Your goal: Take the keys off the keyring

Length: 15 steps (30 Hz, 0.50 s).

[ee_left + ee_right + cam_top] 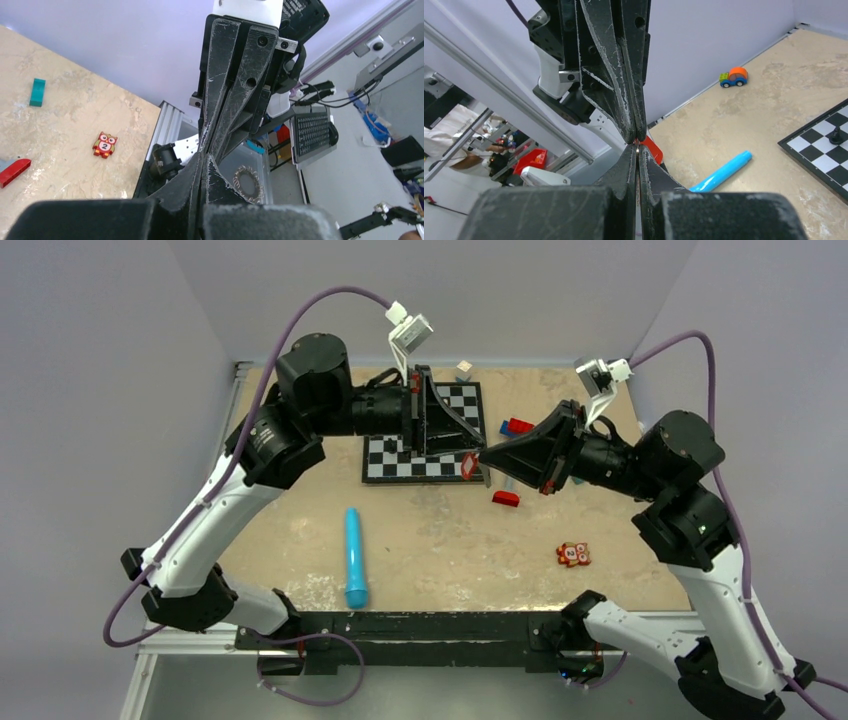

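My two grippers meet tip to tip above the chessboard's near right corner. The keyring's red tag (468, 466) with its white centre hangs right under that meeting point. In the right wrist view the tag (652, 150) shows just behind the tips. My left gripper (474, 447) is shut, and its tips (637, 136) pinch the ring end by the tag. My right gripper (487, 454) is shut, with a thin glint of metal, seemingly the key (638, 145), between its tips. In the left wrist view my left gripper (205, 156) is shut, and tag and key are hidden.
A chessboard (385, 462) lies under the left arm. A blue cylinder (355, 558) lies at the front left. A red block (506, 499), an orange owl toy marked 2 (572, 555) and red and blue blocks (518, 426) lie to the right. A toy car (734, 77) stands near the wall.
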### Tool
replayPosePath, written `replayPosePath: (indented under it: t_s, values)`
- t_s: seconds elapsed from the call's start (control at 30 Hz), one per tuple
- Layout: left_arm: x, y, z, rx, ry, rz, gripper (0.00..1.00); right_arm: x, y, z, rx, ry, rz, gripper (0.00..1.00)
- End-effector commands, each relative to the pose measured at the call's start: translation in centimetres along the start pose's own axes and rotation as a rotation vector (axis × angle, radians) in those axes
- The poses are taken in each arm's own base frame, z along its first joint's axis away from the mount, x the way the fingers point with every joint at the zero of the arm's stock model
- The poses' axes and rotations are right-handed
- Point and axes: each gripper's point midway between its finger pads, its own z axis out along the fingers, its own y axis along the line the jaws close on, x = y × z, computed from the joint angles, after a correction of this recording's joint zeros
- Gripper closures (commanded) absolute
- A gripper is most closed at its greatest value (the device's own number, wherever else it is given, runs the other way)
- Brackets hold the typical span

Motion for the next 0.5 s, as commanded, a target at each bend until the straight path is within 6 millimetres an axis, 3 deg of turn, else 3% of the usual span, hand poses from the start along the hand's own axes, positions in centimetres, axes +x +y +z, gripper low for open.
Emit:
replayPosePath:
  t_s: [0.0,0.47]
  values:
    - [-1.05,-1.13,-0.65,0.008,-0.101,0.004,1.00,-2.28,-0.21,0.82,0.007,-0.105,0.005,1.00]
    - [-1.01,-0.25,-1.19,-0.032,-0.170,-0.026,1.00,-2.03,-0.56,1.07,0.006,-0.116,0.040,1.00]
